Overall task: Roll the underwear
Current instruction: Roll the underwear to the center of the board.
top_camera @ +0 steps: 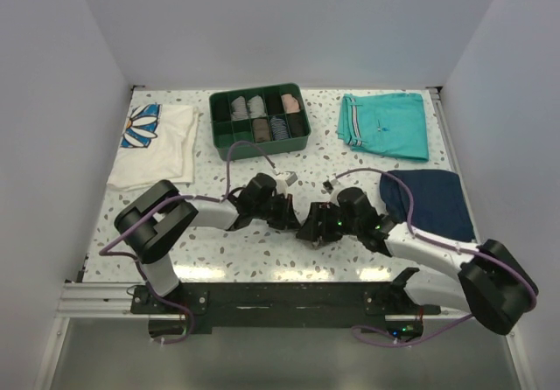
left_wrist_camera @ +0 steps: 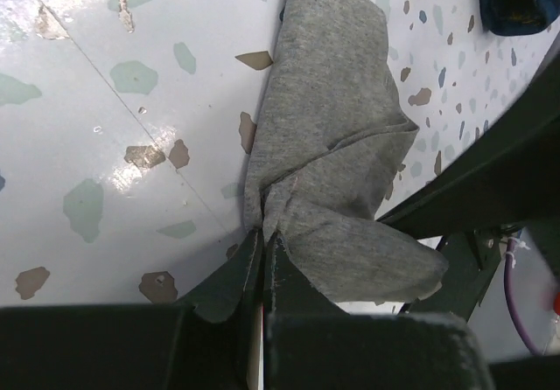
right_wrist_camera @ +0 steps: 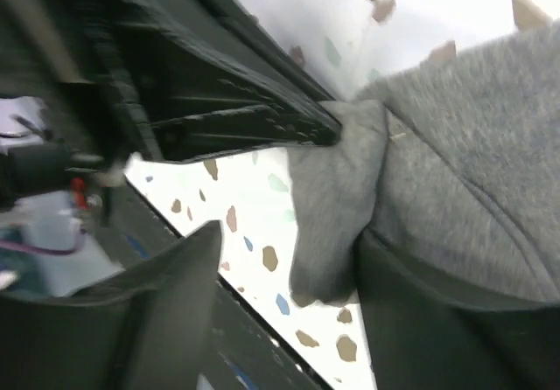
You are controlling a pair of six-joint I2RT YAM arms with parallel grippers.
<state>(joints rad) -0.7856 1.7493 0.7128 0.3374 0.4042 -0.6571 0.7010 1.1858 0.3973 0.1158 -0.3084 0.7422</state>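
One small grey underwear lies bunched on the speckled table, on the arm-base side of the green tray and well apart from it, a little toward the tray's right-arm end. From above it is hidden under the two grippers that meet there. In the left wrist view its cloth spreads in creased folds away from the left gripper, whose jaws are pressed together on a gathered edge of the garment, with one loose flap falling beside the fingers. In the right wrist view the same grey cloth drapes over one finger of the right gripper; the other finger stands well apart from it, so those jaws are spread wide and clamp nothing, with a fold of cloth hanging in the gap. The dark tip of the left gripper touches the cloth from the far side. Small rolled cloths sit in several compartments of the tray. Teal shorts lie just beside the tray on its right-arm side, a navy garment lies on that same side but nearer the arm bases, and a white shirt with a daisy print lies on the tray's left-arm side.
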